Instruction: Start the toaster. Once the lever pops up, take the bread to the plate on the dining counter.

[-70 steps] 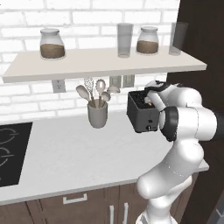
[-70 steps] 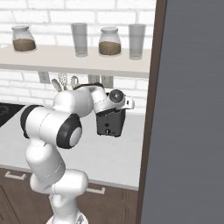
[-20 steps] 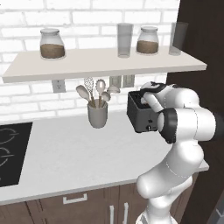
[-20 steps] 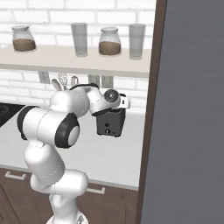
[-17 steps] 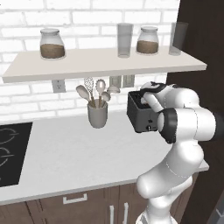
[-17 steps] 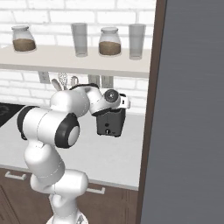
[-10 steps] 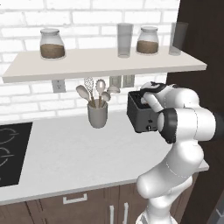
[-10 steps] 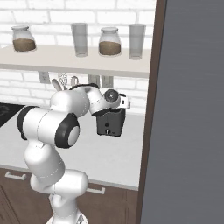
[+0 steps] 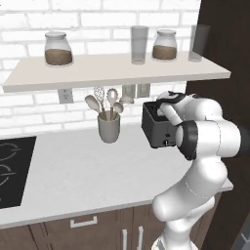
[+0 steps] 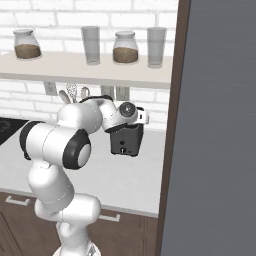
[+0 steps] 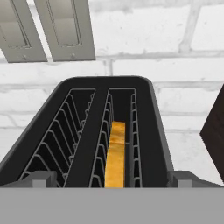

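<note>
Nothing has shifted over the last second: your fingers (image 11: 112, 181) stay spread wide, grasping nothing, poised over the toaster (image 11: 103, 135). The bread (image 11: 116, 154) sits in its right-hand slot, so I'd judge you are waiting on the lever.

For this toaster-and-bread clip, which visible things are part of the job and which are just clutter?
Job:
- boxy dark grey-black toaster
- yellow-brown-crusted bread slice, in its right slot in the hand view
- open gripper above the slots

Clutter:
- grey utensil cup
- two brown-filled glass jars
- two empty tumblers
- black hob
</note>
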Available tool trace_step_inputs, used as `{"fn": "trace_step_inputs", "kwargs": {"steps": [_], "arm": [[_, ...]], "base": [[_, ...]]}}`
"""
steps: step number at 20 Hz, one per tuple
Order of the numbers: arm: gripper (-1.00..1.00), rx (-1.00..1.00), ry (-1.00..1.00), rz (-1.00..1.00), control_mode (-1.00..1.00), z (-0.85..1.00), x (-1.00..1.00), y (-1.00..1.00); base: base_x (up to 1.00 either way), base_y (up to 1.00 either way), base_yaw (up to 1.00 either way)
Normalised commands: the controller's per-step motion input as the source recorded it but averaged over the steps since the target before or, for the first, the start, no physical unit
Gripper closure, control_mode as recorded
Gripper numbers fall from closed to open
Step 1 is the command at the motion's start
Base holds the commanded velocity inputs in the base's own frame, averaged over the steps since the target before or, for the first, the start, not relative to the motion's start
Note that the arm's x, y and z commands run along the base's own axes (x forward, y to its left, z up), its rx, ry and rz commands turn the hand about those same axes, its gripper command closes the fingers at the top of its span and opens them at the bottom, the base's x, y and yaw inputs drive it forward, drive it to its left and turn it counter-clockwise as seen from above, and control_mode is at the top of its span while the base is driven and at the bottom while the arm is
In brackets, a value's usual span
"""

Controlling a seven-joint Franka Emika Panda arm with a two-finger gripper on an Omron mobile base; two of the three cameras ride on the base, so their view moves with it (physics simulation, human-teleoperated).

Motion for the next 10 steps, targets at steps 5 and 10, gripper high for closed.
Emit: {"fn": "trace_step_inputs", "kwargs": {"steps": [5, 10], "arm": [[-1.00, 0.00, 0.00, 0.00, -1.00, 0.00, 0.00, 0.00], [-1.00, 0.00, 0.00, 0.00, -1.00, 0.00, 0.00, 0.00]], "base": [[0.00, 0.00, 0.00], [0.00, 0.00, 0.00]]}}
